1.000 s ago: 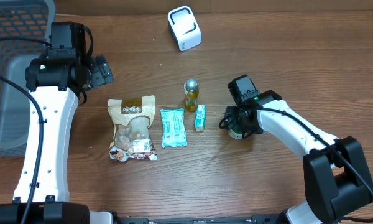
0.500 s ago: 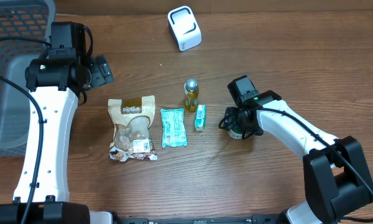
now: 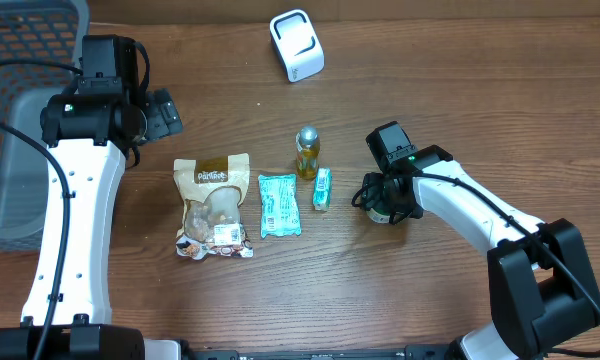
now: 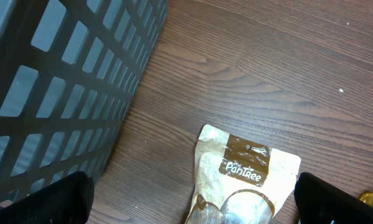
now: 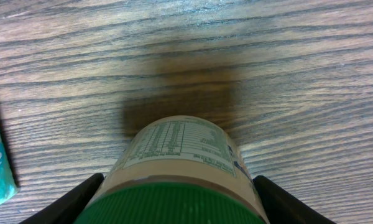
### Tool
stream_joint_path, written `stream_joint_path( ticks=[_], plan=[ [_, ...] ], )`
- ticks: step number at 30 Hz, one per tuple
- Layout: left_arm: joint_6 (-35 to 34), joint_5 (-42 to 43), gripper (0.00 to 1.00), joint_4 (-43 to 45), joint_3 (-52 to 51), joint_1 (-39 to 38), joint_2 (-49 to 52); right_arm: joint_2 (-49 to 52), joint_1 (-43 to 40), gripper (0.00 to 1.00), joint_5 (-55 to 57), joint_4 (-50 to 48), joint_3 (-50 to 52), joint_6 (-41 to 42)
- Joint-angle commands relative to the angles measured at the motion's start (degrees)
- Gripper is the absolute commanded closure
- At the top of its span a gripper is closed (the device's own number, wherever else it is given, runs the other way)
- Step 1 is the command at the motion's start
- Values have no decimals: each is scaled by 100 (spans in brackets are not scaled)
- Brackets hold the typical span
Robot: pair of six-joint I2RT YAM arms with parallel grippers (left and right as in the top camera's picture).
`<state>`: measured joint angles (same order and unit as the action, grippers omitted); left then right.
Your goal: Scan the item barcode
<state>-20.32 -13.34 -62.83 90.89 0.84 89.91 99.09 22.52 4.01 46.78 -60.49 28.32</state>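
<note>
The jar (image 5: 177, 149) is right of centre on the wooden tabletop (image 3: 440, 80), near a small teal box (image 3: 322, 188) to its left, tucked under the right arm's wrist. Its long axis runs up and down: the ribbed green lid faces the wrist camera and the rounded beige body points down at the wood grain. A paper label of fine print wraps the body. The right fingers (image 5: 74, 202) pinch it on either side of the lid; whether its base rests on the wood I cannot tell. The left fingers (image 4: 65, 199) are spread wide with nothing between them, above a crinkled snack pouch (image 4: 245, 171) beside a grey lattice basket (image 4: 62, 81). A white scanner (image 3: 297, 45) stands near the far edge, well apart from the jar
</note>
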Motion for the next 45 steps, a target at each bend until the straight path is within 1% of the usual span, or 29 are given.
stream_joint_path(
  ticks=[1,3,5,10,11,14,15,23,24,28,32,39,45],
  plan=[
    [149,-55,1,4,24,-11,-20,4,-4,29,-7,-2,-151,15],
    [151,-57,0,4,24,-11,-20,4,-4,28,-7,-2,-151,13],
    [151,-55,1,4,24,-11,-20,4,-4,23,-26,-9,-151,13],
    [151,-55,0,4,24,-11,-20,4,-4,22,-24,-9,-151,13],
    [151,-57,1,4,24,-11,-20,4,-4,21,-24,-7,-151,13],
    [151,-55,0,4,24,-11,-20,4,-4,1,-24,0,-151,11],
    [151,-55,0,4,24,-11,-20,4,-4,0,-24,0,-151,11],
    [149,-55,1,4,24,-11,-20,4,-4,1,-20,-2,-151,13],
    [151,-55,1,4,24,-11,-20,4,-4,7,-22,-2,-151,13],
    [151,-55,0,4,24,-11,-20,4,-4,20,-22,0,-151,13],
    [149,-55,1,4,24,-11,-20,4,-4,20,-22,-2,-151,13],
    [151,-55,0,4,24,-11,-20,4,-4,27,-22,2,-151,13],
    [149,-57,0,4,24,-11,-20,4,-4,27,-24,2,-136,13]
  ],
)
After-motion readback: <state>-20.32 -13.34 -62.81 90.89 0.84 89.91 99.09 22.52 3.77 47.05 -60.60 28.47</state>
